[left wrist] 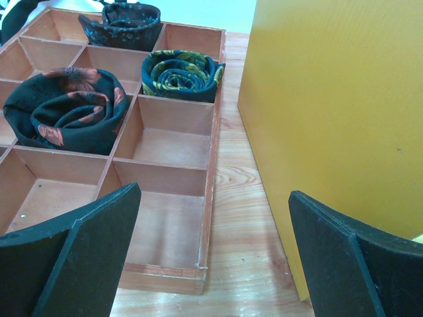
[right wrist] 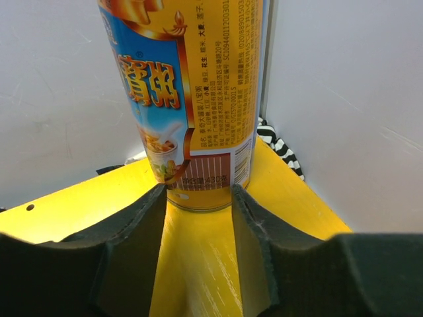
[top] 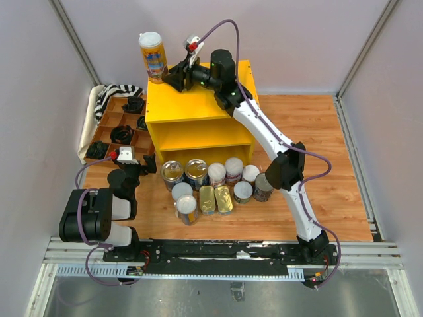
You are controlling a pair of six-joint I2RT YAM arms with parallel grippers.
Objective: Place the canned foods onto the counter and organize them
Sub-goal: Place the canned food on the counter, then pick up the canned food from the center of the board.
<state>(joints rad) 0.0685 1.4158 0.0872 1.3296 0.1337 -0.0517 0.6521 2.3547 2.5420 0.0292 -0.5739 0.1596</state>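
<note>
Currently R gripper [top: 174, 74] is over the far-left part of the shelf [top: 198, 112] top. Its fingers [right wrist: 132, 244] are set fairly close together, tips at the base of the tall can [right wrist: 192, 99], both on the side facing the gripper. They don't pinch it; can't tell if they touch.

The tall can stands upright on the far-left corner of the yellow top, close to the wall. It has a yellow-orange label w/ a blue panel, Chinese text, a barcode low down and a white lid.

The other cans stand on the table [top: 317, 132] just near of the shelf front:
- two silver-topped cans [top: 172, 173] at left
- white-lidded cans [top: 233, 166] to the right and nearer
- a dark-labelled can [top: 263, 187] at the group's right end
- two flat gold tins [top: 215, 199] side by side in the middle

L gripper [left wrist: 213, 198] has jaws wide apart w/ nothing in them, low over the table btwn the tray [left wrist: 158, 279] and the shelf's left side. The tray holds rolled dark patterned cloths [left wrist: 66, 109].
</note>
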